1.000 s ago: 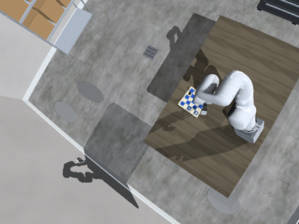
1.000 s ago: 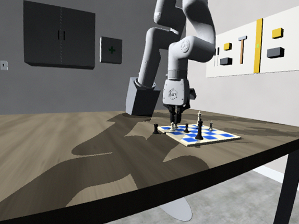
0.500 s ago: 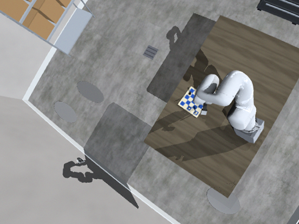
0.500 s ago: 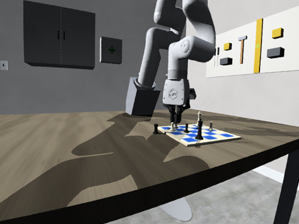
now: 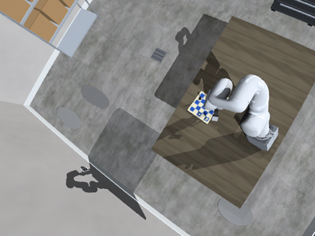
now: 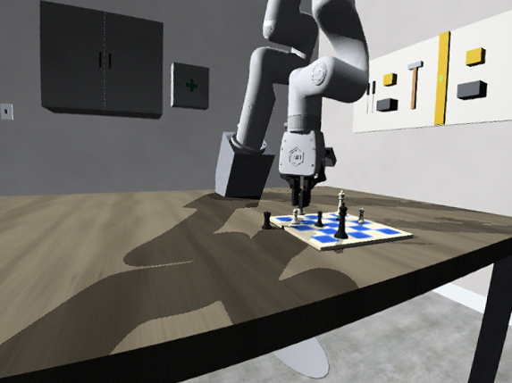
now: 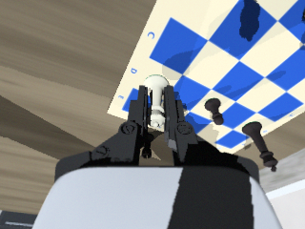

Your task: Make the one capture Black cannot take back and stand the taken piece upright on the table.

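A small blue-and-cream chessboard (image 6: pixel 346 227) lies on the wooden table; it also shows in the overhead view (image 5: pixel 201 106). My gripper (image 7: pixel 155 97) points straight down over the board's corner near the letters D and E (image 6: pixel 299 206). It is shut on a white piece with a round head (image 7: pixel 156 97), gripping its stem. The piece's base is low over the board (image 6: pixel 298 218). A black pawn (image 7: pixel 215 111) stands two squares away. A black rook (image 6: pixel 266 219) stands upright on the table just off the board's left edge. In the overhead view the arm hides the gripper.
A tall black piece (image 6: pixel 341 222), a white king (image 6: pixel 340 199) and a smaller white piece (image 6: pixel 361 214) stand further along the board. The arm's grey base block (image 6: pixel 242 170) sits behind the board. The table's front edge is near the board.
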Motion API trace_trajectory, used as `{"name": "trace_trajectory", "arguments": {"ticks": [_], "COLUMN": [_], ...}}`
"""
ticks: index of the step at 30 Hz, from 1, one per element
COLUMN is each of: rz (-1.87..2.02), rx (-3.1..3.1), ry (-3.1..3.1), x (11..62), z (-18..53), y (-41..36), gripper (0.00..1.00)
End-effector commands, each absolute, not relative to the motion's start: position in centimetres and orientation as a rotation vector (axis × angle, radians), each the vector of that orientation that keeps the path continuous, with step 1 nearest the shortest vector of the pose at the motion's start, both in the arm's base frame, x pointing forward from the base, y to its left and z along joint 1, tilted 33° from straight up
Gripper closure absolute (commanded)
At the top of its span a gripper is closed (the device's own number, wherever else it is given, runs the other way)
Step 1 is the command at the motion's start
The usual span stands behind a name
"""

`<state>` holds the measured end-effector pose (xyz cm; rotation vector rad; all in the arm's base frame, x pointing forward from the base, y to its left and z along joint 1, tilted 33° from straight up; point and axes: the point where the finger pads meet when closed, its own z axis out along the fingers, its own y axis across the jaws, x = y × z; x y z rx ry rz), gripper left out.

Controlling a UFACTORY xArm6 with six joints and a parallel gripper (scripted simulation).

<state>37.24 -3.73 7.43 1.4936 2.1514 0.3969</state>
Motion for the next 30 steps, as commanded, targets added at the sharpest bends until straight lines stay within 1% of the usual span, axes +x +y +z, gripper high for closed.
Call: {"name": "trace_trajectory", "arguments": {"ticks": [1,30], "rz": [0.400,0.403], "rx": [1.493,1.492], "ry": [2.151,2.151], "x": [36.9,36.0], "z": [8.1,9.7], "y": [-3.7,-3.5], "gripper": [1.00,1.00]}}
